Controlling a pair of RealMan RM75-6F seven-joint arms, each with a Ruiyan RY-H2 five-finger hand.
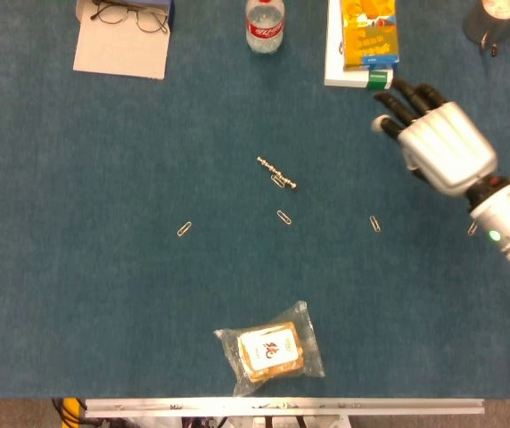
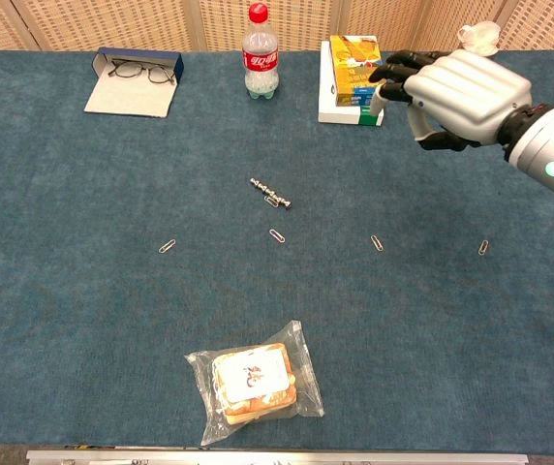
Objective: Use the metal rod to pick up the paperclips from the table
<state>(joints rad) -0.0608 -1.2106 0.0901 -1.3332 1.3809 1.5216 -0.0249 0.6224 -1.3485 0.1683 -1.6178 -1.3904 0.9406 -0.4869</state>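
The metal rod (image 1: 276, 173) (image 2: 270, 193) lies slantwise near the middle of the blue table, with one paperclip (image 1: 278, 182) touching its right end. Other paperclips lie in a row in front of it: one just below the rod (image 1: 283, 217) (image 2: 276, 235), one to the left (image 1: 185, 229) (image 2: 168, 246), two to the right (image 1: 375, 223) (image 2: 377, 242). The far-right clip (image 2: 483, 247) is partly covered by the forearm in the head view. My right hand (image 1: 438, 143) (image 2: 456, 92) hovers above the table, well right of the rod, fingers spread toward it, holding nothing. My left hand is out of sight.
Along the back edge stand a glasses case with spectacles (image 1: 123, 36), a cola bottle (image 1: 265, 25), stacked boxes (image 1: 362, 45) and a metal cup (image 1: 491, 22). A bagged snack (image 1: 271, 349) lies near the front edge, by the metal rail (image 1: 282, 406).
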